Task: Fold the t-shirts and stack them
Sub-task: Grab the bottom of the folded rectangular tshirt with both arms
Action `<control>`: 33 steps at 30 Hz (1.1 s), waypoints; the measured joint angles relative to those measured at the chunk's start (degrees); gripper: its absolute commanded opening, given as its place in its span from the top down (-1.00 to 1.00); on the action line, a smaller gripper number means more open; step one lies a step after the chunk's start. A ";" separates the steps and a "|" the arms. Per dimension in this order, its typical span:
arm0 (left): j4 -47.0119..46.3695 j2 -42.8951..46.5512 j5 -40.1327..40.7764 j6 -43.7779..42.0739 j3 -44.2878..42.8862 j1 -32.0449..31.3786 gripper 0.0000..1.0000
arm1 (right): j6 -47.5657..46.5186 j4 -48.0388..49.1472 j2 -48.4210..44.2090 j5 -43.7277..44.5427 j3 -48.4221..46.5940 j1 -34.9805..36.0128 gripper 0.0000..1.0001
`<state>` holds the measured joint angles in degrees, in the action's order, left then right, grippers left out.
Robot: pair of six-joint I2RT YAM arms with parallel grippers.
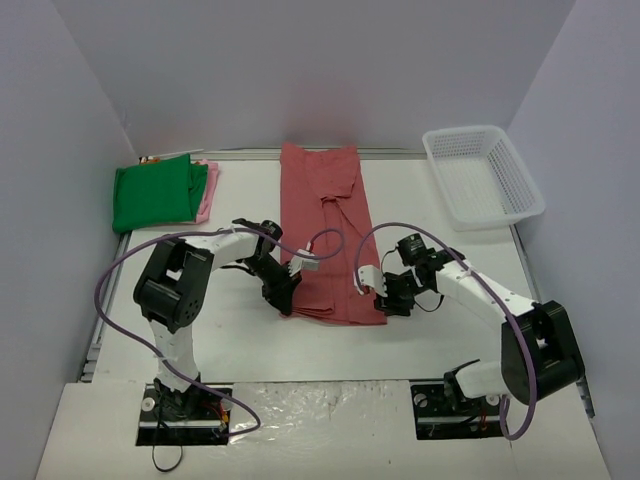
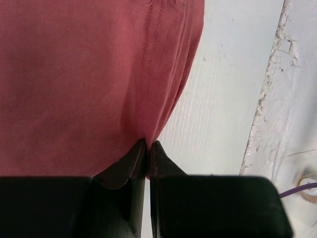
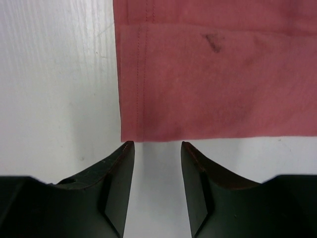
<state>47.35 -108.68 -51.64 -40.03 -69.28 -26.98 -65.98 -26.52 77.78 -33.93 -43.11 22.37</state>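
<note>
The dusty-red t-shirt [image 1: 325,225] lies in the middle of the tabletop [image 1: 240,330], folded lengthwise into a long strip that runs from the far edge toward my bases. My left gripper [image 2: 147,144] sits at the strip's near left corner, its jaws pressed together with the layered cloth edge pinched between the tips. My right gripper [image 3: 157,145] is low over the bare tabletop at the near right corner; its jaws stand apart with nothing between them, and the hemmed corner of the cloth lies just beyond the tips. A small dark smudge shows on the cloth there. At the far left the green t-shirt [image 1: 155,192] rests folded on the pink t-shirt [image 1: 209,190]. A white mesh basket [image 1: 462,132] stands at the far right, well apart from the shirts
</note>
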 measured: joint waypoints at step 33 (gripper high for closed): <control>1.29 -0.61 -0.68 -0.85 -0.39 0.39 0.95 | 9.09 9.68 4.57 8.20 3.80 9.68 0.94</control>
<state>48.64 -109.30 -52.31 -40.88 -69.67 -26.59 -56.88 -16.84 82.35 -25.74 -39.31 32.05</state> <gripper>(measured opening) 0.042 0.090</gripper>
